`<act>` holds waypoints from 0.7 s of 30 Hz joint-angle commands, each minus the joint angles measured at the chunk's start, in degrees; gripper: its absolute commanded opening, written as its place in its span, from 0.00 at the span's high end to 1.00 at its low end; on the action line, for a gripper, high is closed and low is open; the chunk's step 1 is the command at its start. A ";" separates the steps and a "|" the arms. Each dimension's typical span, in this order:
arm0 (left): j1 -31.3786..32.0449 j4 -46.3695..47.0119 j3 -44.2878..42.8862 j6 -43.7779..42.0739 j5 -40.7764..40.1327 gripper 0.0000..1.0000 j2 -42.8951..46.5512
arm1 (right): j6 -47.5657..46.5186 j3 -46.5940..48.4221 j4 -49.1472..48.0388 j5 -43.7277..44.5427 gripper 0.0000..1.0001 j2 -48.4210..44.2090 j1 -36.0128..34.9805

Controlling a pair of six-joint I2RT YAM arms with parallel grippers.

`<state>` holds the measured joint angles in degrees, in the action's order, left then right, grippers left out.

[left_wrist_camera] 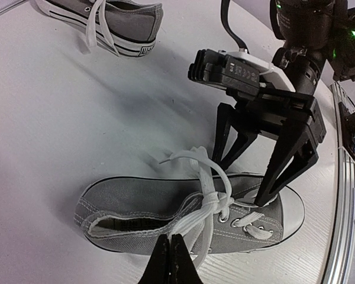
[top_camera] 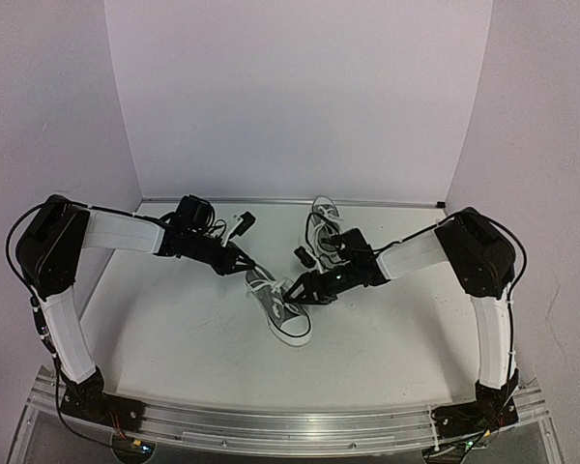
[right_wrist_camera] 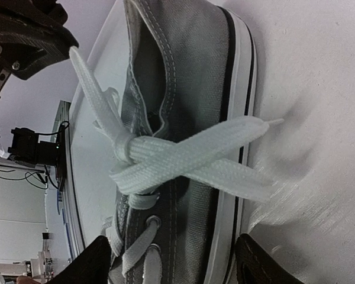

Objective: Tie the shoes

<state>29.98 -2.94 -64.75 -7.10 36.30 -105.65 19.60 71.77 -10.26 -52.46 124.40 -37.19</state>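
Note:
One grey shoe (top_camera: 288, 314) lies on the table between my grippers, with its white laces crossed in a knot (left_wrist_camera: 216, 198). The knot also shows in the right wrist view (right_wrist_camera: 127, 148). My left gripper (top_camera: 254, 268) is shut on a lace strand running from the knot, and its tips (left_wrist_camera: 170, 255) sit at the shoe's left side. My right gripper (top_camera: 292, 288) is open and straddles the shoe's front part (right_wrist_camera: 189, 236). One of its fingers (left_wrist_camera: 284, 168) touches the laces near the toe cap. The second shoe (top_camera: 321, 224) lies farther back, its laces loose (left_wrist_camera: 115, 21).
White walls (top_camera: 300, 97) close in the table at the back and sides. A metal rail (top_camera: 290, 425) runs along the near edge, with both arm bases on it. Cables hang by the left arm's wrist (top_camera: 237, 224).

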 commanded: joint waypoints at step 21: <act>-1.95 1.23 1.01 2.08 -6.02 1.00 7.61 | -1.32 -1.91 2.85 6.97 0.55 1.86 -2.00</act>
<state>29.48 -3.00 -64.61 -6.76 32.95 -101.47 17.73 71.48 -9.09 -48.00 124.56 -37.98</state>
